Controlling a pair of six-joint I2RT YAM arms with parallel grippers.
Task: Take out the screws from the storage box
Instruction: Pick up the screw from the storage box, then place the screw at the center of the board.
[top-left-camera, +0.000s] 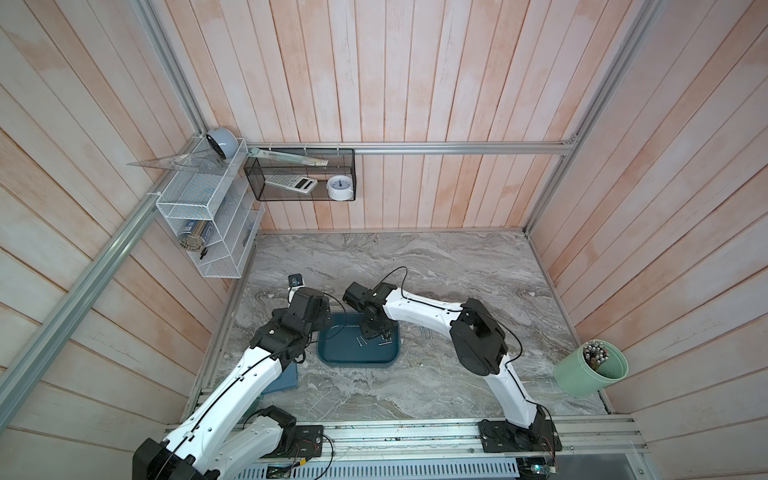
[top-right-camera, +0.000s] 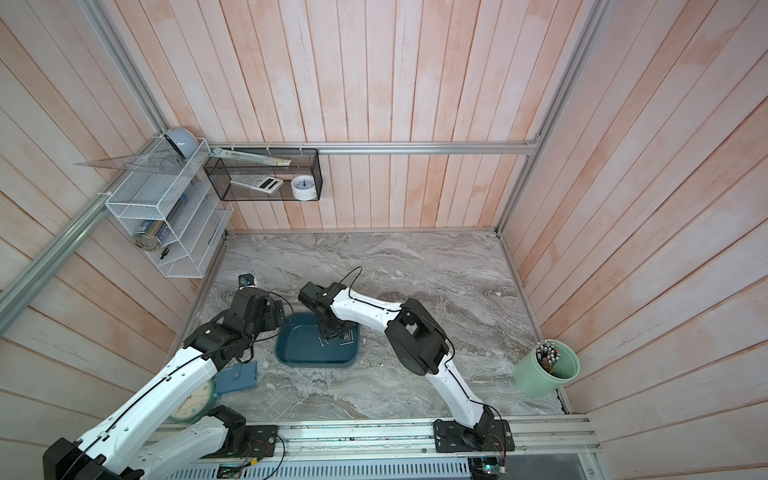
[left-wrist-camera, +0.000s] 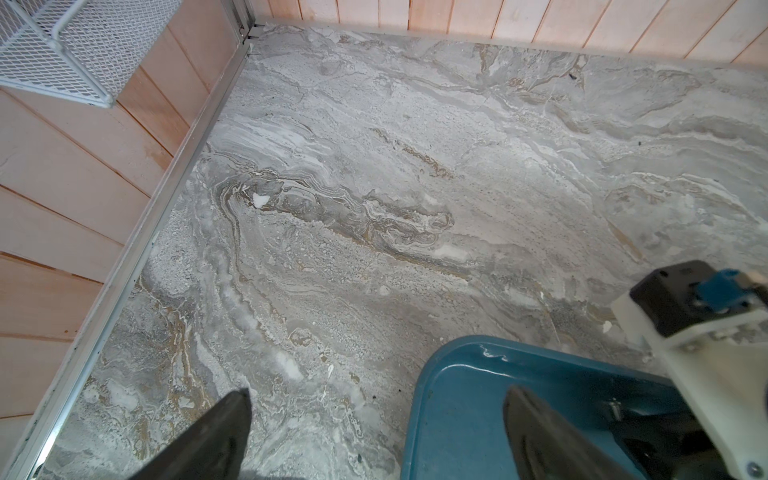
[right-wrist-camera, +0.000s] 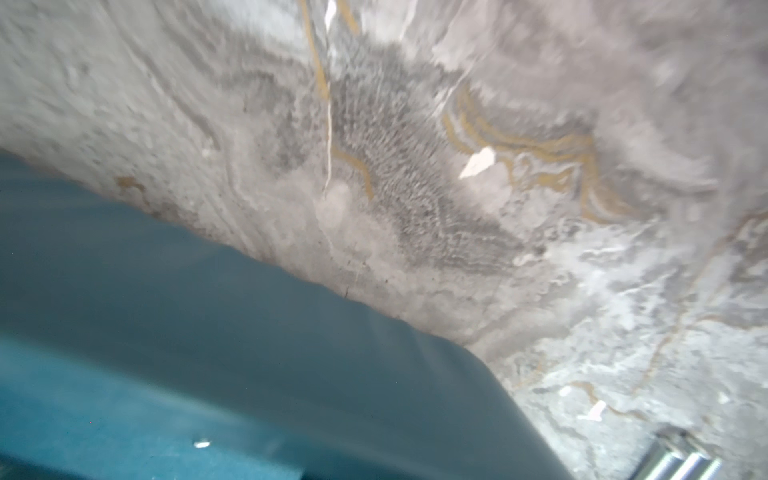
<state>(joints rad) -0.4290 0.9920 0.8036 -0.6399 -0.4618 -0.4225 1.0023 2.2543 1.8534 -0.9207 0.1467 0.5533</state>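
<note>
screws: at least three loose in storage box, mid-tabletop; about three further screws side by side just right of it | green cup well apart, far right | right gripper pressed together low in box, covering other screws; pinch unclear | left gripper spread over box corner | boxed screws' long axes crisscross; outside ones parallel, toward back wall

Glossy plastic storage box, shiny metal screws, matt marble-look table.

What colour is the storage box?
The storage box is dark teal-blue; a top view shows it best.
</note>
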